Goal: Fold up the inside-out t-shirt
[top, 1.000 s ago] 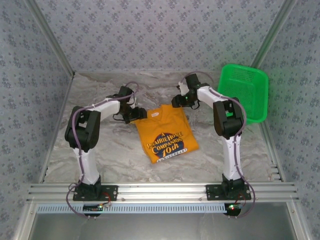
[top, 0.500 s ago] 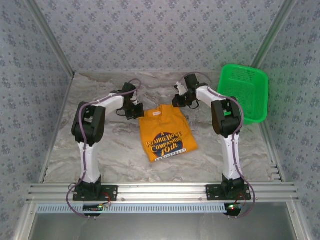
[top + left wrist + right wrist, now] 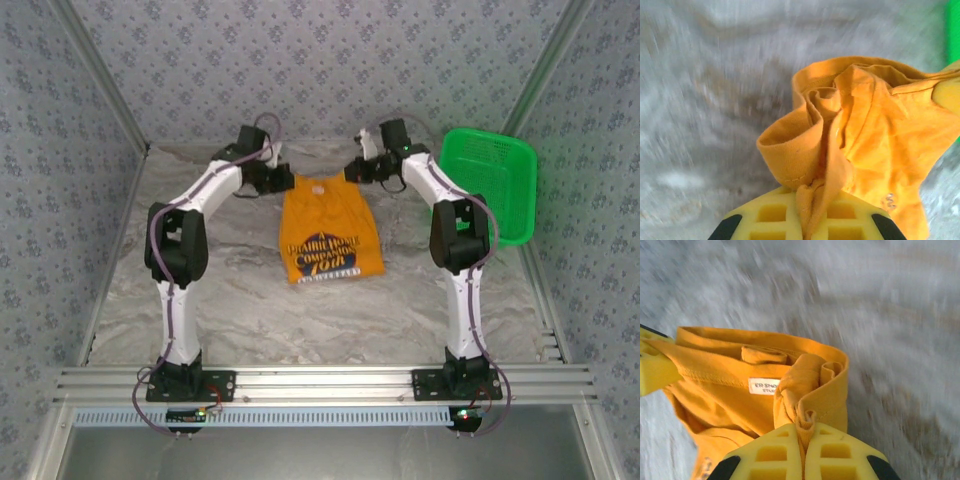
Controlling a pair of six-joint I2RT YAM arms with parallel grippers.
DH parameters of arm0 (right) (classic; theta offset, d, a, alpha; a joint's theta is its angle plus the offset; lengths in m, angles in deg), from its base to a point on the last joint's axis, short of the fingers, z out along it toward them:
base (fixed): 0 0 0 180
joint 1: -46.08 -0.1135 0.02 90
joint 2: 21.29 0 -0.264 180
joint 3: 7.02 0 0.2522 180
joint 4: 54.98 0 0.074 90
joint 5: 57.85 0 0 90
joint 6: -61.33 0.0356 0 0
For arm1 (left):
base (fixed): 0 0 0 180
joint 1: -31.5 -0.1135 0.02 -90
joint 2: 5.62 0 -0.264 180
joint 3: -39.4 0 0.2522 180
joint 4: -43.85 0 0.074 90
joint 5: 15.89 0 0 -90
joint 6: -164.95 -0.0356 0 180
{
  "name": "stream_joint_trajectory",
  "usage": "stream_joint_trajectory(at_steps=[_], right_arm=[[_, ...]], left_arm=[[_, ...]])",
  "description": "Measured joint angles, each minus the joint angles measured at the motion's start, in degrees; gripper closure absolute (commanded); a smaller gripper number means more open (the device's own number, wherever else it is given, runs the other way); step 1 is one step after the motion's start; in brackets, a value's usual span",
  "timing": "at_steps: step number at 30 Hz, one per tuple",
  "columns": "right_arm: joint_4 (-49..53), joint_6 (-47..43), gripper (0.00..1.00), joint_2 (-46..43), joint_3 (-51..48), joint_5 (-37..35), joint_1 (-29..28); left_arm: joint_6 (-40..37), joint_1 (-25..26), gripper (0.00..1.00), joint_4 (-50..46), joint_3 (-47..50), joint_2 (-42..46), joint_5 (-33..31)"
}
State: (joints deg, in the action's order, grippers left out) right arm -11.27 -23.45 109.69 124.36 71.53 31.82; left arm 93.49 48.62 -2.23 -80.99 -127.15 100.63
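So the biggest thing here is the grey-white marbled tabletop (image 3: 250, 290), boxed in by walls with a small floral pattern. The two white robot arms reach from the near edge toward the back of the table and bend in toward each other.

Between them is the orange-yellow short-sleeved cloth t-shirt (image 3: 325, 230) with dark print on it. It sits around the middle-back of the table, with its top edge running from one gripper to the other and its lower hem toward the arm bases. It looks narrow, like the sides are tucked in.

The green plastic mesh basket (image 3: 487, 190) sits off at the back right, apart from the shirt.

The left gripper (image 3: 285, 182) has the shirt's top left corner. In its wrist view the yellow ribbed jaws (image 3: 807, 207) are pressed together on a bunched wad of fabric (image 3: 875, 130), and a hemmed fold curls up just above them.

The right gripper (image 3: 352, 172) has the top right corner the same way – its jaws (image 3: 802, 440) are clamped tight on a twist of cloth (image 3: 725, 380).

The smallest bit is the little white neck label (image 3: 766, 386), just left of that pinch. The text on it is only partly readable.
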Motion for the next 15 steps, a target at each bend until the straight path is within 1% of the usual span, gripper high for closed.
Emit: stream_joint_trajectory(at_steps=[2, 4, 5, 6, 7, 8, 9, 12, 14, 15], right_arm=[[0.5, 0.1, 1.0, 0.0, 8.2, 0.5, -0.1], [-0.5, -0.1, 1.0, -1.3, 13.6, 1.0, -0.3], [-0.9, -0.7, 1.0, -3.0, 13.9, 1.1, -0.5], [-1.0, -1.4, 1.0, -5.0, 13.0, 1.1, -0.7], [-1.8, -2.6, 1.0, -7.8, 10.6, 1.1, -0.9], [-3.3, -3.9, 1.0, -11.7, 5.6, 0.9, -1.3], [-4.9, -5.3, 1.0, -15.8, -0.4, 0.7, -1.8], [-12.4, -10.1, 1.0, -29.9, -23.7, -0.8, -4.0], [-18.4, -13.8, 0.93, -39.3, -41.8, -2.8, -6.2], [-20.2, -15.4, 0.88, -42.4, -48.4, -4.2, -7.4]], left_arm=[[-2.3, -1.0, 1.0, -1.9, -7.7, 0.0, 0.3], [-4.8, -1.7, 1.0, -4.8, -15.8, -0.1, 1.2], [-6.4, -2.0, 1.0, -5.7, -20.0, 0.0, 1.7], [-7.7, -2.1, 1.0, -5.9, -22.1, 0.8, 2.1], [-9.1, -2.1, 1.0, -5.8, -22.3, 2.7, 2.4], [-10.3, -2.0, 1.0, -5.2, -20.2, 5.3, 2.6], [-11.5, -1.8, 1.0, -3.6, -15.6, 8.9, 2.6], [-15.0, -0.4, 1.0, 4.1, 8.5, 24.4, 2.4], [-17.1, 1.6, 1.0, 12.1, 27.9, 34.7, 1.7], [-18.1, 3.1, 1.0, 15.3, 35.7, 38.3, 1.0]])
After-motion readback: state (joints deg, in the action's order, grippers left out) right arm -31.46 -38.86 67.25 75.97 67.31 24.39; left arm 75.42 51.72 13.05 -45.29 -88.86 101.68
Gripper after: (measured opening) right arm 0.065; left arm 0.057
